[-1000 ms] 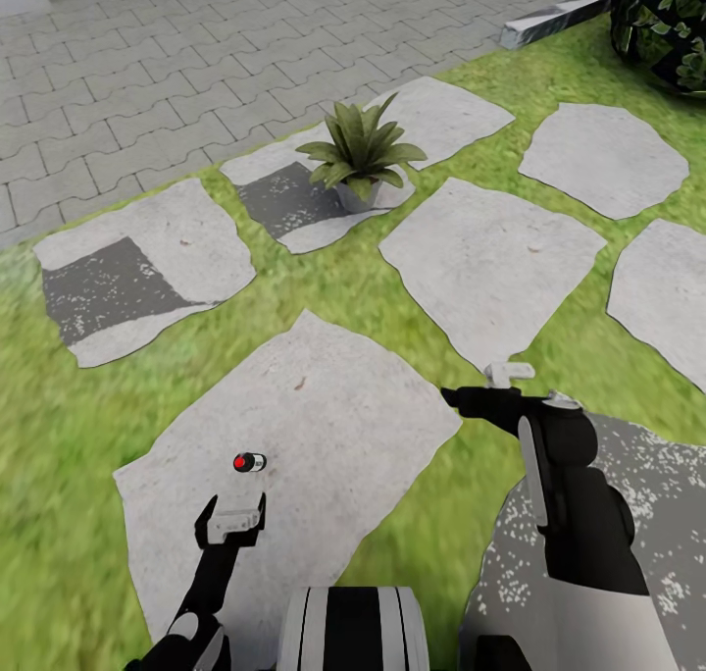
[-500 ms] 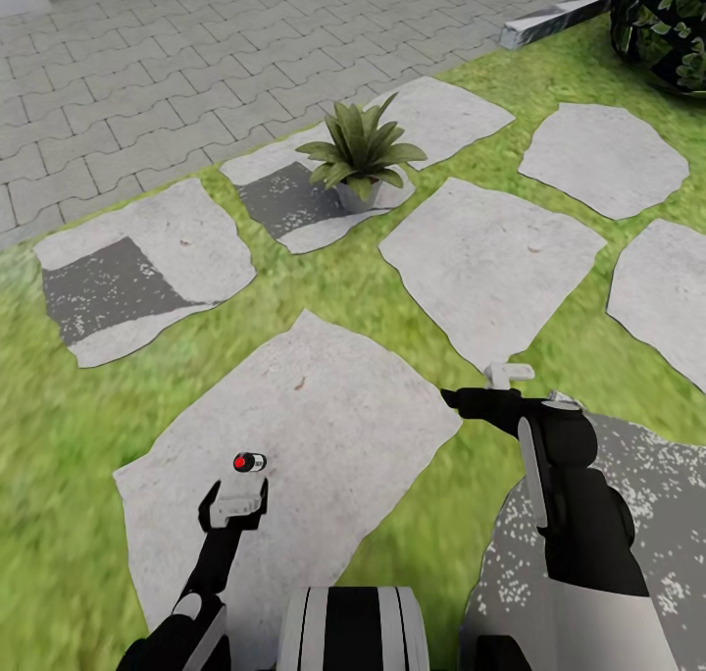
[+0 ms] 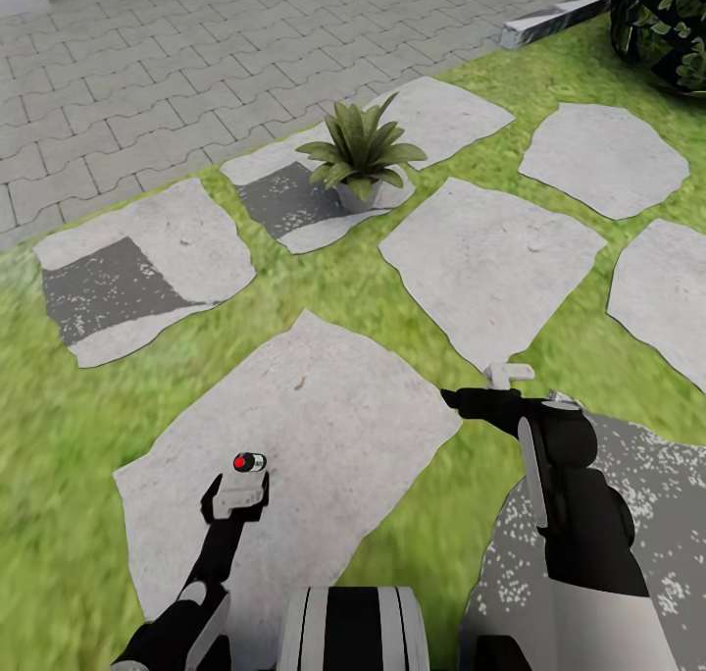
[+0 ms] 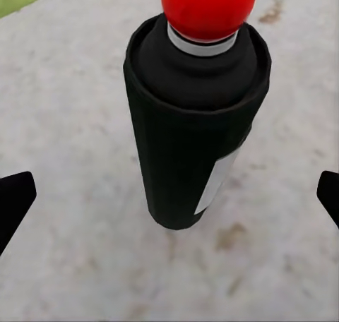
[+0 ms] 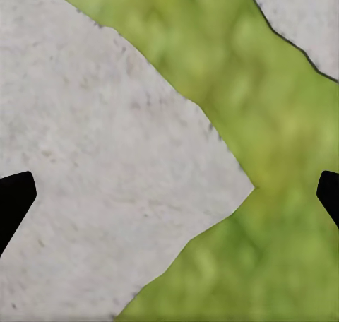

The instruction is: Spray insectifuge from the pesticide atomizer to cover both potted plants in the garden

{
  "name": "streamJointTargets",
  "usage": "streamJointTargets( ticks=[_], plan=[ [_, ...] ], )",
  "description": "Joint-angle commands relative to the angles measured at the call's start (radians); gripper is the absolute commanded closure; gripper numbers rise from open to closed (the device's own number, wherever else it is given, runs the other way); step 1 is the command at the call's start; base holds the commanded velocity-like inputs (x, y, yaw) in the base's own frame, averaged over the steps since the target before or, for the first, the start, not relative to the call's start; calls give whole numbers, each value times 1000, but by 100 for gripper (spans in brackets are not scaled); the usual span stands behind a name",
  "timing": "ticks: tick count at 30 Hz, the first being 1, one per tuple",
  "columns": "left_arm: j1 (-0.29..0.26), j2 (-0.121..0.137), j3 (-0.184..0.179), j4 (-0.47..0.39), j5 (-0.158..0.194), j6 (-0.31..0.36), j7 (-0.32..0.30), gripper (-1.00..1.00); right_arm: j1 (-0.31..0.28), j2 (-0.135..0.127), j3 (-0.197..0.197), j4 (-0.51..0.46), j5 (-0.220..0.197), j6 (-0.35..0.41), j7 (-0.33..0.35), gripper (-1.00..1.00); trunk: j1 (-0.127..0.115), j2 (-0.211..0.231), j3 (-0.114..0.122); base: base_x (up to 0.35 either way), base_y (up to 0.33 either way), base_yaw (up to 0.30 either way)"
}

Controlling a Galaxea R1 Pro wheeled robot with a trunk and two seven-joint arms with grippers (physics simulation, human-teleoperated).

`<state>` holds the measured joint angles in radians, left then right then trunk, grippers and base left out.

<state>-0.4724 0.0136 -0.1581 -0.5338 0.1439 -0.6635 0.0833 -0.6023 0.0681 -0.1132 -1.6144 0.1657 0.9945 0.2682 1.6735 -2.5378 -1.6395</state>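
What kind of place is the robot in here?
Most likely a garden or yard: green lawn set with flat stepping stones, grey block paving beyond, and a small potted plant standing on one stone.

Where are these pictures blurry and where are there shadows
Head view: the grass is smeared, and dark square shadows lie on two stepping stones. Left wrist view: the pesticide atomizer is sharp. Right wrist view: grass is soft and blurred.

No readable text; pesticide atomizer (image 4: 194,124) label blank white strip.

Bright, even daylight; lawn (image 3: 59,426) renders blurry.
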Motion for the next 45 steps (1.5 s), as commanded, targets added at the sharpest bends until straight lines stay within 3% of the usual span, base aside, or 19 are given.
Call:
streamJointTargets(
  ticks=[1, 34, 45],
  plan=[
    [-5, 1, -9, 8, 5, -6, 9, -100, -1, 1, -2, -1, 10, 4, 10, -100, 0, 0, -1, 0, 0, 0],
    [-46, -5, -16, 40, -9, -21, 8, -100, 6, 4, -1, -1, 10, 4, 9, -100, 0, 0, -1, 0, 0, 0],
    [-55, -5, -17, 40, -9, -21, -8, -100, 17, 7, 23, -1, 10, 4, 9, -100, 0, 0, -1, 0, 0, 0]
  ],
)
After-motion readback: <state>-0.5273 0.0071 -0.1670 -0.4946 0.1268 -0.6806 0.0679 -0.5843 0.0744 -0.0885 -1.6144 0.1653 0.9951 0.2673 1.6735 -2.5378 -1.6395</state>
